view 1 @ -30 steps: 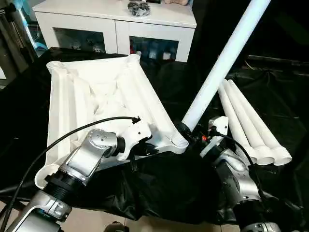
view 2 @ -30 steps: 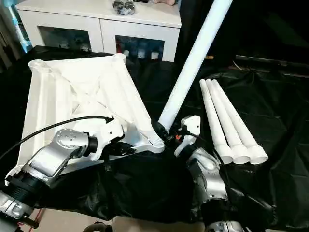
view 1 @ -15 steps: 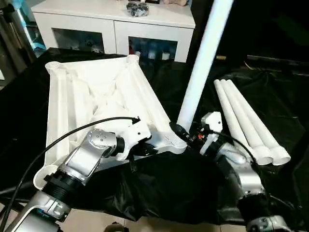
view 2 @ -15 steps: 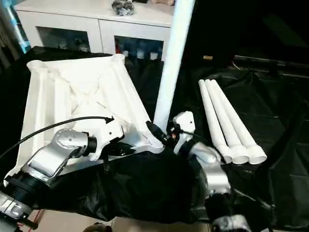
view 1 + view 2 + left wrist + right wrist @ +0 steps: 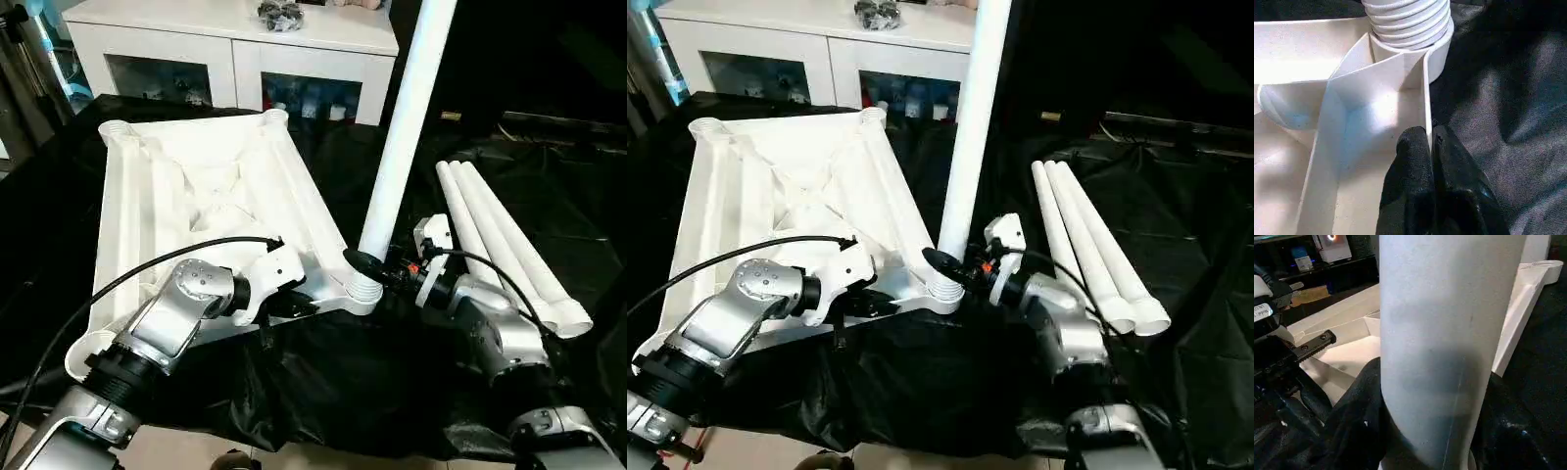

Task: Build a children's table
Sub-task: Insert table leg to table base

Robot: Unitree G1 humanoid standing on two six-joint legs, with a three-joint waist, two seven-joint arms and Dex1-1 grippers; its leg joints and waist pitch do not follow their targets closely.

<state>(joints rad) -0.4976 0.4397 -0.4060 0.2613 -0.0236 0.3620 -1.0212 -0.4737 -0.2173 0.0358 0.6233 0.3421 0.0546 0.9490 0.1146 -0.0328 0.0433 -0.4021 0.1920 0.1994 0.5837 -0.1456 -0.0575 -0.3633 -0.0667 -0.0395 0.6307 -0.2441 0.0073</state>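
Blocking right gripper (image 5: 1425, 450) fingertips: held leg (image 5: 1449, 333).

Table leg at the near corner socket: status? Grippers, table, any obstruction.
Left gripper pinched on the tabletop rim. Right gripper clamped on the leg, upright, ridged end in the corner socket. Three spare legs lie aside, nothing in the way.

Bright overhead light washing out the ribs of the white table top (image 5: 196, 196), black cloth (image 5: 333, 382) swallowing detail in deep shadow, upright leg (image 5: 1449, 347) looming soft and out of focus at the right wrist, grey shade across its lower half
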